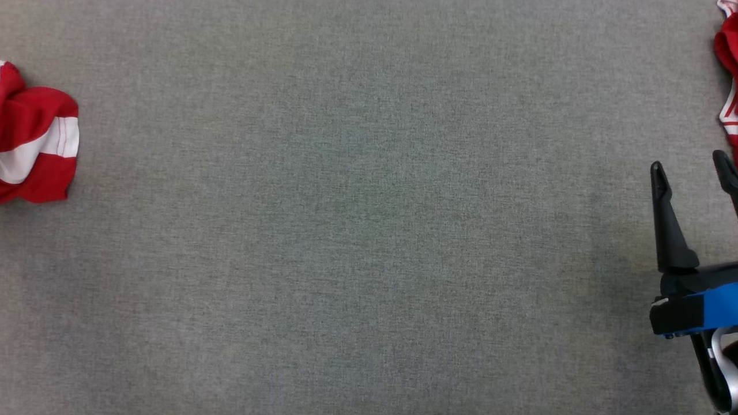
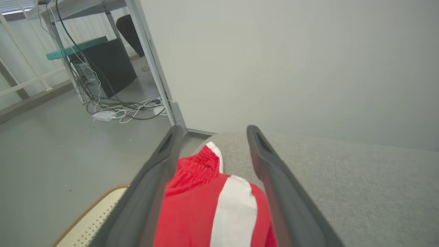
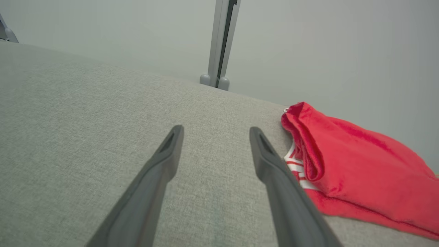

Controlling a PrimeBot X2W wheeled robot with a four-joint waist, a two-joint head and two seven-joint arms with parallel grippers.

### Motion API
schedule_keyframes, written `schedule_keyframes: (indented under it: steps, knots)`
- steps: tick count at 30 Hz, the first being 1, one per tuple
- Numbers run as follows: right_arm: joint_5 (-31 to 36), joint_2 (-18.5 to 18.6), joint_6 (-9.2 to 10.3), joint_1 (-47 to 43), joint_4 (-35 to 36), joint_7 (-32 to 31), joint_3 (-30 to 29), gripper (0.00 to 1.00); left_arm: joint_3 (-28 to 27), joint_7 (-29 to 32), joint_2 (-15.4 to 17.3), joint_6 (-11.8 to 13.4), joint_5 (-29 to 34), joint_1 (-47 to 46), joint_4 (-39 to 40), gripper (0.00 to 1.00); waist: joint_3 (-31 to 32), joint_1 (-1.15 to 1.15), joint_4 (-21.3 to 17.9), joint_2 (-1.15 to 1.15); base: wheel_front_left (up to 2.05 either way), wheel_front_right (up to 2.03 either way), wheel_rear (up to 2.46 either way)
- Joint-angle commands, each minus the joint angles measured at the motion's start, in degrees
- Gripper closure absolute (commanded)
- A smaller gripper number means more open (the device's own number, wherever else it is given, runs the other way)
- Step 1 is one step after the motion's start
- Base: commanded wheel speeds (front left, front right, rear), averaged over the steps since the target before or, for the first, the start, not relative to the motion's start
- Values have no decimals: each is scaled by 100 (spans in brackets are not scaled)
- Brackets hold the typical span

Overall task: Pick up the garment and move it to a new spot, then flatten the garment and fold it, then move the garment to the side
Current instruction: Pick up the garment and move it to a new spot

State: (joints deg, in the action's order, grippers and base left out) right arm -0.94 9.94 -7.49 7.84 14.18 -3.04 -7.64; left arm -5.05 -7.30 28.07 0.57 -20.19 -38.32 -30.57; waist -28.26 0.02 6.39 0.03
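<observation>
Looking along our left gripper [image 2: 213, 130] from the bottom edge of the left wrist view, we find its two dark fingers spread wide and gripping nothing. Just past them, in the lower middle of that frame, lies the crumpled red garment with a broad white stripe and a gathered elastic waistband [image 2: 199, 206]. We cannot tell whether the fingers touch the cloth. In the head view this garment sits bunched at the left edge of the grey woven fabric surface [image 1: 369, 230].

At the lower right of the head view our right gripper [image 1: 689, 161] is likewise spread and empty, over bare grey cloth. Beyond it, in the upper right corner, a second red cloth with thin white lines [image 1: 727, 57] lies at the surface's edge, near the fingertips but apart from them.

Farther off stand a pale wall and a grey metal post [image 3: 219, 41]. A tangle of cables [image 2: 120, 109] lies on the floor at the upper left of the left wrist view.

We judge the task barely begun. The striped garment is not lifted, moved, flattened or folded, so every step remains. The wide bare middle looks a likely new spot.
</observation>
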Motion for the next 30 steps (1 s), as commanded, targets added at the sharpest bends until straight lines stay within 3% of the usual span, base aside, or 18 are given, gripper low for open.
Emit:
schedule_keyframes:
  steps: [1,7,16,17,18,19,30]
  knots:
    - [40,47,-1,36,51,-13,-22,0,-3,4,30,-24,-22,-98,-72,0,-55,-2,27,-3,0,0,0]
    - [20,124,-1,46,351,-142,-95,0,284,291,36,-339,-17,-656,-1394,0,-309,-2,33,-3,0,0,0]
    - [29,165,-1,134,527,-267,-59,0,644,852,-319,-747,-283,-1179,-2990,0,-493,-2,34,-3,0,0,0]
    - [24,163,-1,133,527,-270,-56,0,693,860,-340,-767,-298,-1201,-3086,4,-496,-2,29,-3,0,0,0]
    - [17,157,-1,133,517,-269,-56,0,721,811,-350,-783,-329,-1240,-3162,89,-493,-2,27,-3,0,0,0]
    - [14,147,-1,130,500,-266,-52,0,752,750,-345,-792,-332,-1274,-3226,100,-481,-2,23,-3,0,0,0]
    - [-110,-111,-1,137,5,8,101,0,1119,-715,60,-817,-113,-1900,-3013,100,109,-2,-105,-3,0,0,0]
